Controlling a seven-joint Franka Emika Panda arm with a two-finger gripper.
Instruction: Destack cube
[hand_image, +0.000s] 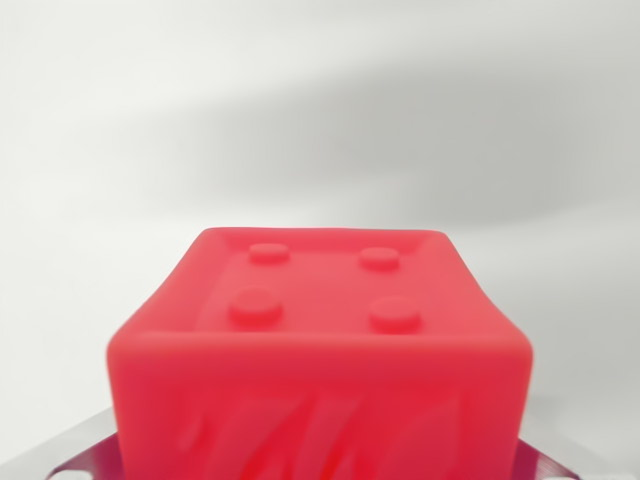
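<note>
A red cube (320, 350) fills the lower middle of the wrist view, very close to the camera. The face turned up in the picture has a raised rim and four round studs. Its near face shows faint slanted marks. Grey metal edges of my gripper's body (65, 458) stick out from under the cube at the bottom left and bottom right. The cube hides my fingers, so their hold on it is not visible. No second cube is in sight.
Behind the cube lies a blurred white surface (150, 120). A broad soft grey shadow (430, 140) crosses it from the middle to the wrist view's right.
</note>
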